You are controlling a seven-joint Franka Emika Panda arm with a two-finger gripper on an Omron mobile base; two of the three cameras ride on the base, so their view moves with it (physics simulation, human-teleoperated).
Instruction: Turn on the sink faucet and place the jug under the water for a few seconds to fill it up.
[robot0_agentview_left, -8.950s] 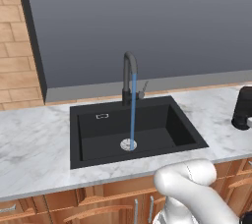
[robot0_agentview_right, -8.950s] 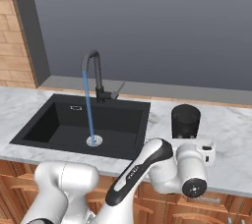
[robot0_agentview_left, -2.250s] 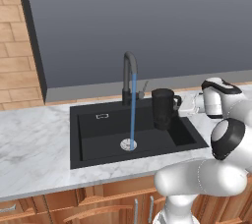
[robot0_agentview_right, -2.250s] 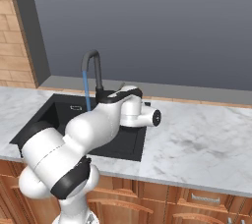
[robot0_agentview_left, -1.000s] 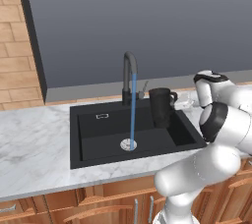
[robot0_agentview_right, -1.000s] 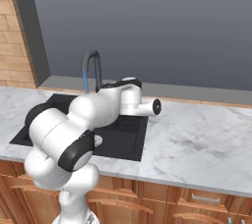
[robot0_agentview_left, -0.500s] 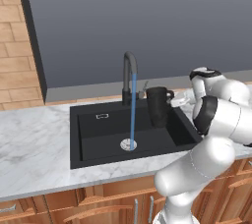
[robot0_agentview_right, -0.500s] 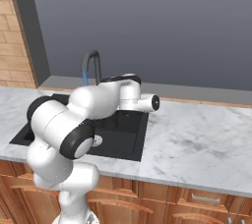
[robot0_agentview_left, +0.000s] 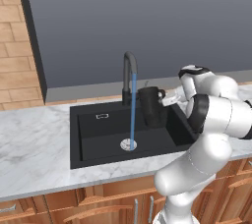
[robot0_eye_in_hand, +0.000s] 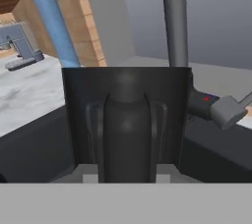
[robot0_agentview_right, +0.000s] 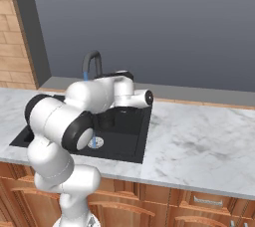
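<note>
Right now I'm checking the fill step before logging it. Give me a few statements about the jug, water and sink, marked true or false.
1. The water is running from the faucet down to the drain. True.
2. The jug stands on the counter right of the sink. False: the tool holds it by the handle, above the basin.
3. The stream falls into the jug. False: it passes just left of it in the left base view.
4. The jug is upright. True.
5. The jug lies on its side at the drain. False: it is held upright, clear of the drain.
</note>
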